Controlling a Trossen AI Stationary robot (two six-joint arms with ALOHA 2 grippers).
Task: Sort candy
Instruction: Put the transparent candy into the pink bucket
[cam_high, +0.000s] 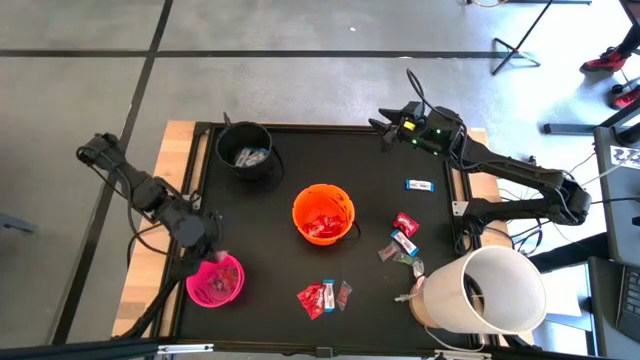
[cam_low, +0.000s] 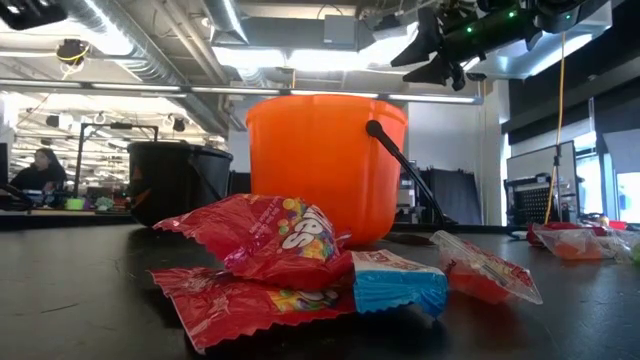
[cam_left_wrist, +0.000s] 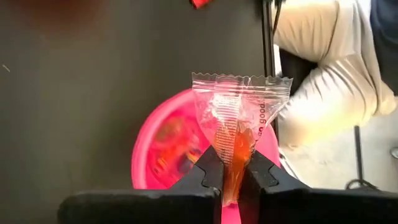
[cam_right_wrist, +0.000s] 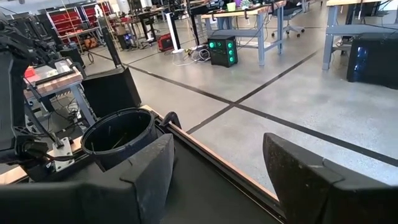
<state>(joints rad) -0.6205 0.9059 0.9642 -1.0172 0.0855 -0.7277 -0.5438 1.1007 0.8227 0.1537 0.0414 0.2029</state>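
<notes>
Surface: black table top on a pale wooden frame, with grey concrete floor around it; we see a workshop with benches beyond in the low view.
Left gripper: we see it above the pink bucket at the table's near left, its fingers pinched together on a clear-wrapped candy with an orange sweet inside; the wrapper fans out beyond the fingertips.
Right gripper: we find it raised over the far right edge of the table, jaws standing apart with nothing between them; its wrist view looks past the black bucket to the floor.
Black bucket contents: a few wrapped pieces lie inside, which we cannot name.
Orange bucket: it stands mid-table with red packets inside.
Loose candy, front: red packets and a blue-and-white bar lie together just before the orange bucket; the top packet reads Skittles.
Loose candy, right: a small cluster lies right of the orange bucket, and one blue-and-white bar lies apart, nearer the right arm.
White bucket: we see it standing upright at the near right corner.
</notes>
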